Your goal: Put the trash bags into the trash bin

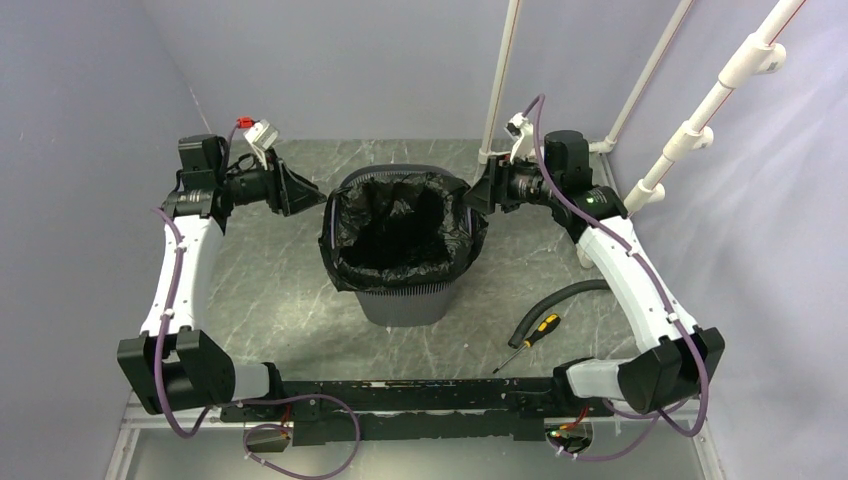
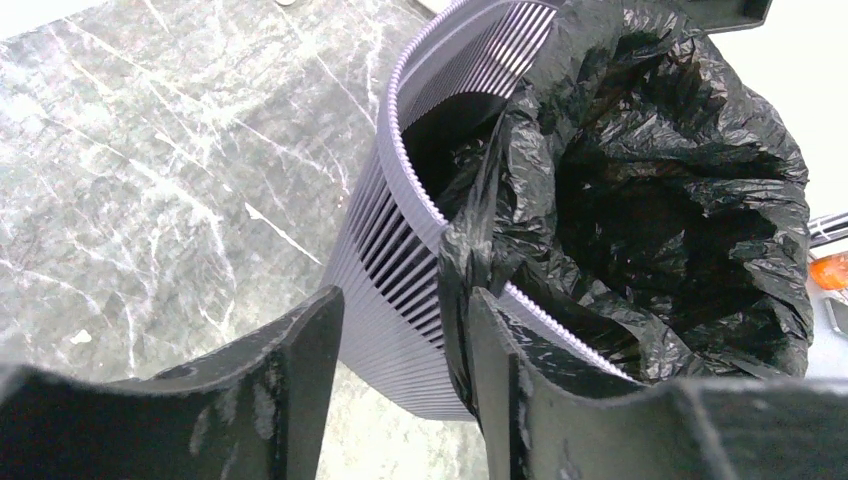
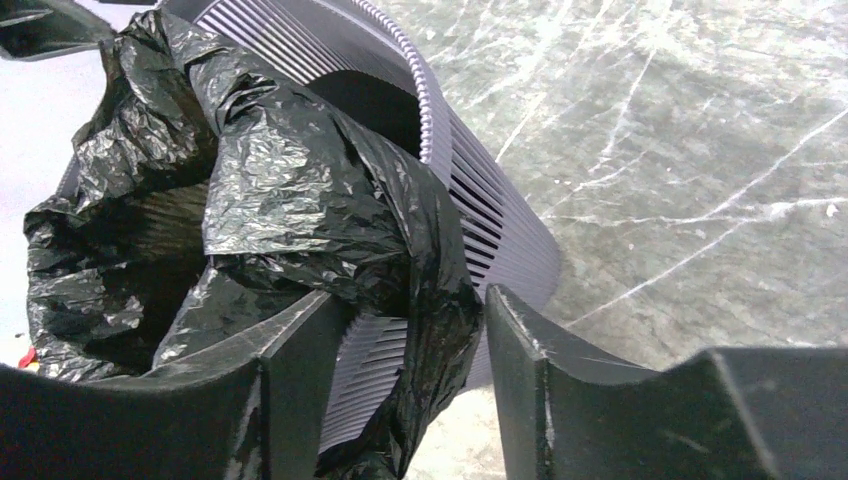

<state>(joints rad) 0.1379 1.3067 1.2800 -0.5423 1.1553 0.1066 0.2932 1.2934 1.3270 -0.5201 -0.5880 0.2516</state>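
The trash bag (image 1: 400,225) is in the trash bin (image 1: 405,303). The left gripper (image 2: 405,300) and the right gripper (image 3: 412,295) are beside the bin, fingers apart. A screwdriver (image 1: 540,328) and a hose (image 1: 560,297) lie near it.

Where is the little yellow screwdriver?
In the top view, the screwdriver lies on the table, right of the trash bin, just beside the black hose.

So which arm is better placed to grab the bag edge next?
Probably right: the right gripper, open, straddles the trash bag at the trash bin rim; the left gripper, open too, sits outside.
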